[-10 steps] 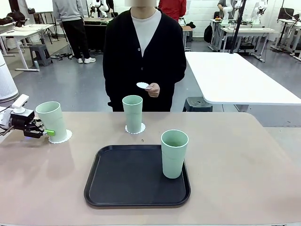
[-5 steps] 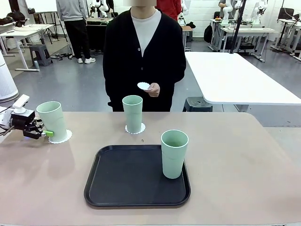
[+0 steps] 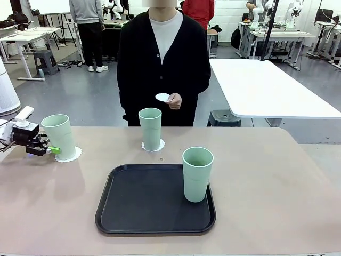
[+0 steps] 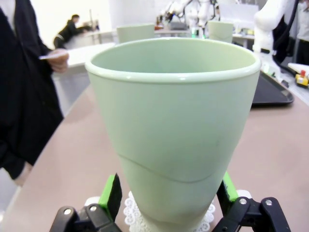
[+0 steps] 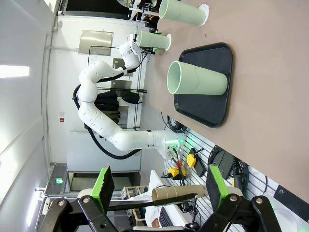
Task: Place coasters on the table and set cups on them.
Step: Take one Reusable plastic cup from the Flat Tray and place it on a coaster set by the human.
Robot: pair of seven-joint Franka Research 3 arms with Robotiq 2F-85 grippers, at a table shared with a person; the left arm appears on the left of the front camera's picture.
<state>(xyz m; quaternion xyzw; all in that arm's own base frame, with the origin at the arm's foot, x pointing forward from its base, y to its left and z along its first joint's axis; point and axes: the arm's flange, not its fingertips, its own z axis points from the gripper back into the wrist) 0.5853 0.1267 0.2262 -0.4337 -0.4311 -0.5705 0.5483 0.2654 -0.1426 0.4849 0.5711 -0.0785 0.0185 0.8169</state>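
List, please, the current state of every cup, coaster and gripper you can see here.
Left pale mint-green plastic tumbler: upright on a white scalloped paper coaster.
Middle tumbler: upright on its coaster.
Third tumbler: upright on the black rectangular tray, no coaster.
Third coaster: held in the person's hand.
Left gripper: jaws open, flanking the left tumbler.
Right gripper: jaws open, empty.

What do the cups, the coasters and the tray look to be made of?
Cups: likely plastic, pale mint, smooth with a soft sheen and a moulded rolled rim. Coasters: seemingly thin white paper, matte, with scalloped lacy edges. Tray: probably plastic, black, matte, with a raised rim.
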